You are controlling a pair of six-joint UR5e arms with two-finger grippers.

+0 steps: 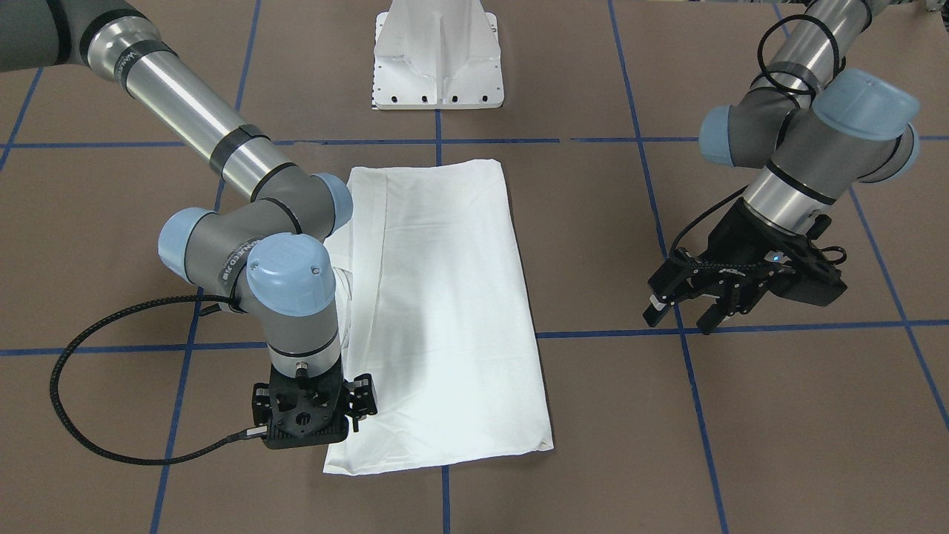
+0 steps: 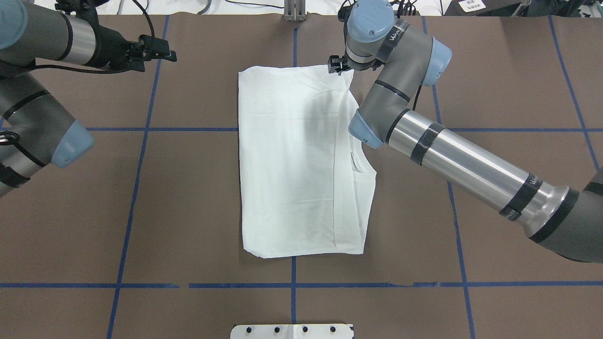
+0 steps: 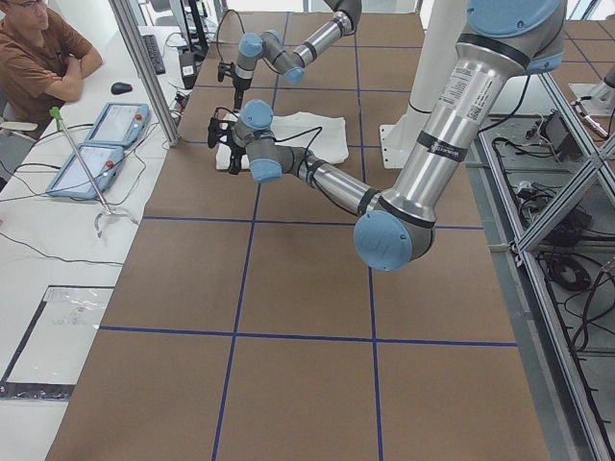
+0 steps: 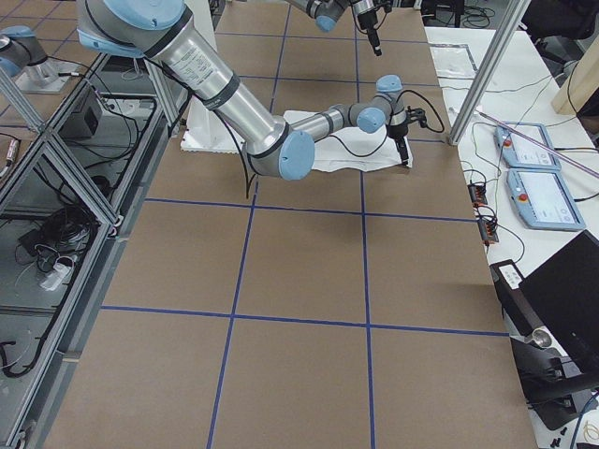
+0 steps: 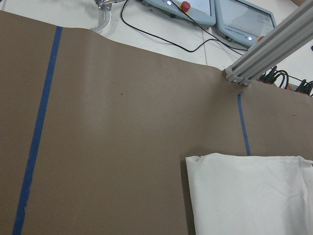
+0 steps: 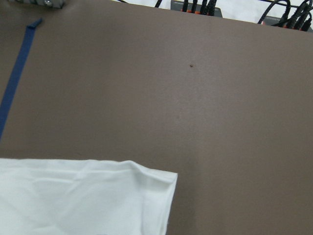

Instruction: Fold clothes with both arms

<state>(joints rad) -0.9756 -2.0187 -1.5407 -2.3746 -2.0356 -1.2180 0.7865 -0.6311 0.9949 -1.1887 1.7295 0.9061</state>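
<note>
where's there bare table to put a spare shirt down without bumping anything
Widest bare patches: at the table's two ends, out beyond the arms. Also the strip between the shirt's near hem and the white base. Crowded beside the shirt on the robot's right, where the right arm reaches across to the right gripper at the shirt's far corner.

The front-facing view looks steeply down from across the table point(image 1: 593, 445), with the base point(image 1: 437, 59) at top centre and the shirt point(image 1: 445, 311) mid-frame. The overhead view faces the opposite way from behind the robot, so the base sits at its bottom edge and the shirt in its centre. The two side views look along the table from opposite ends, from far off, with the shirt small in the upper middle. Each wrist view hangs close over the table: the left catches a shirt corner at lower right, the right at lower left.
</note>
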